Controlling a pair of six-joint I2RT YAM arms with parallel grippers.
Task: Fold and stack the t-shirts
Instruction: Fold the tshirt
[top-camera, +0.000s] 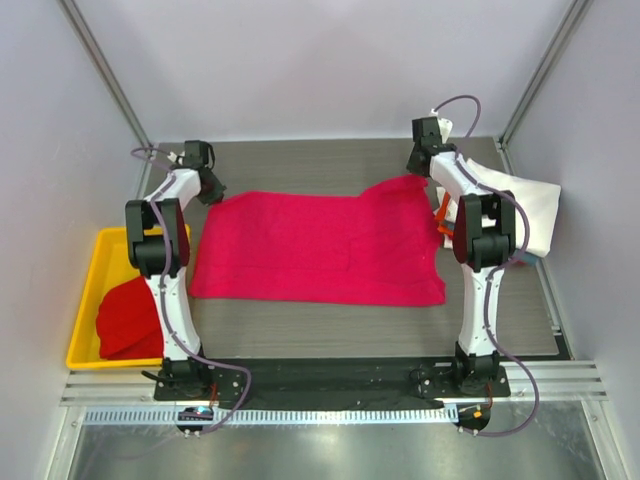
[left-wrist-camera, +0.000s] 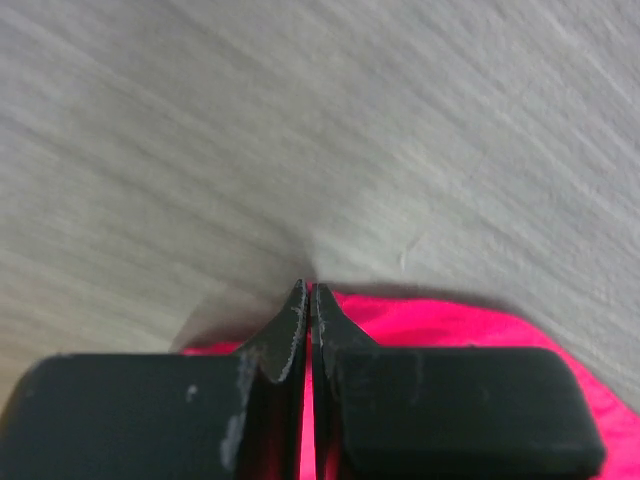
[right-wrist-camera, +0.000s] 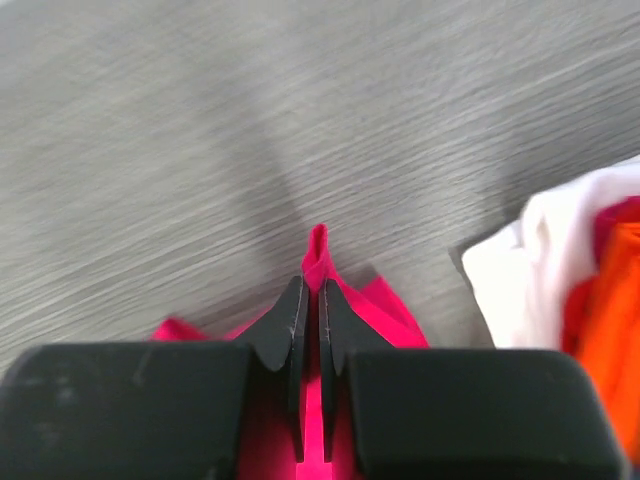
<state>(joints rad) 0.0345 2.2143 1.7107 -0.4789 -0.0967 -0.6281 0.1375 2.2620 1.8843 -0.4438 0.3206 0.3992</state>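
Observation:
A magenta-pink t-shirt (top-camera: 315, 250) lies spread across the middle of the table. My left gripper (top-camera: 208, 185) is shut on its far left corner; pink cloth (left-wrist-camera: 450, 325) shows between and beside the jaws. My right gripper (top-camera: 422, 160) is shut on its far right corner, where a fold of pink cloth (right-wrist-camera: 318, 250) pokes out past the fingertips. A darker red t-shirt (top-camera: 128, 318) lies crumpled in the yellow tray. White (top-camera: 525, 205) and orange (top-camera: 442, 212) t-shirts lie heaped at the right, also in the right wrist view (right-wrist-camera: 520, 270). A bit of light blue cloth shows at the heap's lower edge.
The yellow plastic tray (top-camera: 85, 290) sits at the table's left edge beside the left arm. The heap of shirts sits close behind the right arm. Enclosure walls and frame posts ring the table.

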